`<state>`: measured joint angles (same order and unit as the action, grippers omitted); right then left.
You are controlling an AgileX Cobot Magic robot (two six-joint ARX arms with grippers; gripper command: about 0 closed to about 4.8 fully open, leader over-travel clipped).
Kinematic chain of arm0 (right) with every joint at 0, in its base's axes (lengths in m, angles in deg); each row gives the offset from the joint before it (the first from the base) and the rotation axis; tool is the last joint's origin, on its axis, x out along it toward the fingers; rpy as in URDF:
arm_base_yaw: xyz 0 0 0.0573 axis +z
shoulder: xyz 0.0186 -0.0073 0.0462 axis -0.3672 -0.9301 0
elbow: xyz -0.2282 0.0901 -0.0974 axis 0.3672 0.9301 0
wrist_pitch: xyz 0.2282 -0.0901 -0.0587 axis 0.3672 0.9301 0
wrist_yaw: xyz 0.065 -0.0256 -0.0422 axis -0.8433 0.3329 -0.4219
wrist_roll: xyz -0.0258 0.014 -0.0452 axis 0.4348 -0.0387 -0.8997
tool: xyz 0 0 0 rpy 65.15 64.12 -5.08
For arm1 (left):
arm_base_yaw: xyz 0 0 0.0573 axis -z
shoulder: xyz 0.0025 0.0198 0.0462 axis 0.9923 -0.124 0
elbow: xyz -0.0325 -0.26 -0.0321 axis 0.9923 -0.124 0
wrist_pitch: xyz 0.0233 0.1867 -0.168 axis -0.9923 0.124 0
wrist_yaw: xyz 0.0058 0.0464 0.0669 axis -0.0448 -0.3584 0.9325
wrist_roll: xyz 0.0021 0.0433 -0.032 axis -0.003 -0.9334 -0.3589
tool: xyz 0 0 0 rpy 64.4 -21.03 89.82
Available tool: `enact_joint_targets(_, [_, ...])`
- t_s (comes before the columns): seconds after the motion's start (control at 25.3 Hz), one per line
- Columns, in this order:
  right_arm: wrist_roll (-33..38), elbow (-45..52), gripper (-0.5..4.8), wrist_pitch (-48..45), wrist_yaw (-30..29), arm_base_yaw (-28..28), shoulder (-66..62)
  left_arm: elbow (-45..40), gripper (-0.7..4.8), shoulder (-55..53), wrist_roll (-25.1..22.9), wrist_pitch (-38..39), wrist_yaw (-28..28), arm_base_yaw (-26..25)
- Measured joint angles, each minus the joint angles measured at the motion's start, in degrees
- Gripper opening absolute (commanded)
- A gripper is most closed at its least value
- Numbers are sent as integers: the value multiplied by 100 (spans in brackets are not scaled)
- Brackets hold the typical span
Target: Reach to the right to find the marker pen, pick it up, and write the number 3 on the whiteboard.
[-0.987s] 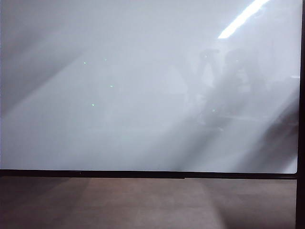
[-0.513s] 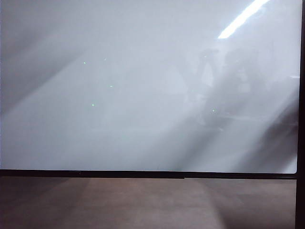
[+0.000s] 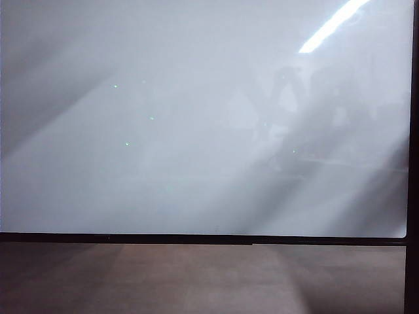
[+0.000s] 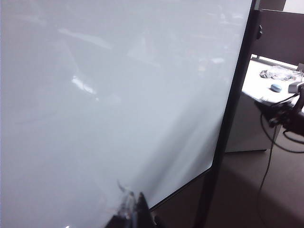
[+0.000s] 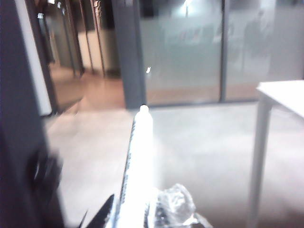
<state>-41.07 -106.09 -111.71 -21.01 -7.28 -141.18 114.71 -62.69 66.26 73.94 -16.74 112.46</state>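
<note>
Standing close in, I see the right gripper with its fingers closed narrowly around the marker pen, which sticks straight out from between them, its pale barrel washed bright by the light. Clear wrap or tape shows on the finger beside the pen. Past the pen's end lies a bare floor, a white table to one side, and glass partitions far behind.

The left gripper shows only as a dark tip at the picture's edge, close to the whiteboard; I cannot tell how its fingers stand. Beyond the board's black frame, a desk with small items and hanging cables sits farther off.

From the outside camera, the whiteboard fills nearly everything, glossy, with no writing visible, a bright light streak in its upper right corner and dim reflections. Neither arm shows there directly.
</note>
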Motion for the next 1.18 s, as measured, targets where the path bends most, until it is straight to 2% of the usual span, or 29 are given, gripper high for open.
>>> enact_joint_targets(0.24, [391, 9, 72, 195, 0, -487, 1023, 0, -5, 0, 0, 0, 0, 0])
enact_joint_targets(0.51, [490, 9, 72, 669, -4, -514, 2511, 0, -5, 2, 0, 2, 0, 0])
enact_joint_targets(0.71, [1008, 7, 72, 1283, -17, -450, 4094, 0, -5, 0, 0, 2, -2, 0])
enact_joint_targets(0.79, [1069, -15, 72, 2070, -37, 63, 4730, 0, -5, 0, 0, 2, -2, 0])
enact_joint_targets(0.91, [1060, -7, 72, 2938, -28, 1099, 5027, 0, -5, 7, 0, 2, 0, 0])
enact_joint_targets(1.03, [1012, -4, 72, 3136, 105, 2262, 5071, 0, -5, 4, 0, 4, -4, 2])
enact_joint_targets(1.07, [940, -7, 72, 3171, 313, 2719, 5064, 2, -5, 13, 0, -2, -4, 2])
enact_joint_targets(1.11, [874, -4, 72, 3209, 409, 2920, 5064, 2, -5, 13, 0, 0, -4, 0])
enact_joint_targets(1.14, [555, -4, 72, 3364, 623, 3425, 5064, 0, -5, 13, 0, 2, -4, -2])
enact_joint_targets(1.18, [413, -4, 72, 3453, 695, 3569, 5064, 0, -5, 13, 0, 2, -4, 0])
